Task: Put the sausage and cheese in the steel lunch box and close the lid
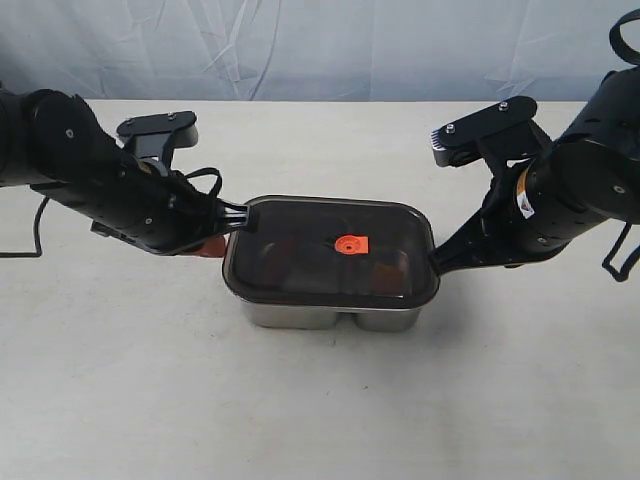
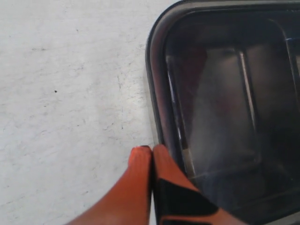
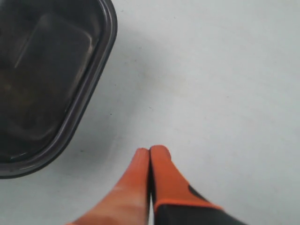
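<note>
Your two arms flanked the steel lunch box (image 1: 330, 318) on the white table (image 1: 320, 420), its smoky lid (image 1: 300, 240) seated squarely on top, the orange valve (image 1: 351, 244) at its centre. Your left gripper (image 2: 151, 150) had its orange fingers pressed together, tips at the rim of the lid's left end. Your right gripper (image 3: 149, 151), fingers likewise pressed together and holding nothing, pointed at the table just beside the lid's right end. What lay inside the box was too dim to name through the dark plastic.
</note>
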{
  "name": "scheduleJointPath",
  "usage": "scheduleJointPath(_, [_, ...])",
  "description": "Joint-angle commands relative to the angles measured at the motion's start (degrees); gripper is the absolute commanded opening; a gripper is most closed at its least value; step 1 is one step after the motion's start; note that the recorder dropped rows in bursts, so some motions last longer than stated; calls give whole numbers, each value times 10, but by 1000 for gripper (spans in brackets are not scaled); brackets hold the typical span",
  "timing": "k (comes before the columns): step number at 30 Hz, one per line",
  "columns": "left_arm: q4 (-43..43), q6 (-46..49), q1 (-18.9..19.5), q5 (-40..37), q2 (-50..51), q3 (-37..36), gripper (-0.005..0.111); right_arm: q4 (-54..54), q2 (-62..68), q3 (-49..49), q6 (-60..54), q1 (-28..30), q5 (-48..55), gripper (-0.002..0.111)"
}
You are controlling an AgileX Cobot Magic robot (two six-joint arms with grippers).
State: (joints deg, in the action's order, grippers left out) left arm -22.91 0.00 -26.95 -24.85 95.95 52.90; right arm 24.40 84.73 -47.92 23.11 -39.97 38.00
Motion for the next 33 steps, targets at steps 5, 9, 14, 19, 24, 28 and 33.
scheduleJointPath(5, [223, -157, -6, 6, -25, 3, 0, 2, -5, -3, 13, 0, -6, 0])
scheduleJointPath(9, [259, -198, -6, 26, -61, 3, 0, -29, -5, -3, 13, 0, -72, 0])
scheduleJointPath(14, [199, -149, -6, 27, -75, 3, 0, -43, 1, -6, 13, 0, -156, 0])
scheduleJointPath(19, [136, -114, -6, 41, -74, 3, 0, -51, 22, -22, 36, 0, -173, 0])
scheduleJointPath(24, [-23, 12, -6, 45, -74, 3, 0, -85, 58, -38, 36, 0, -182, 0])
scheduleJointPath(28, [-143, 116, -6, 42, -73, 3, 0, -109, 81, -38, 36, 0, -197, 0])
scheduleJointPath(33, [-187, 156, -6, 31, -66, 3, 0, -119, 90, -38, 37, 0, -198, 0])
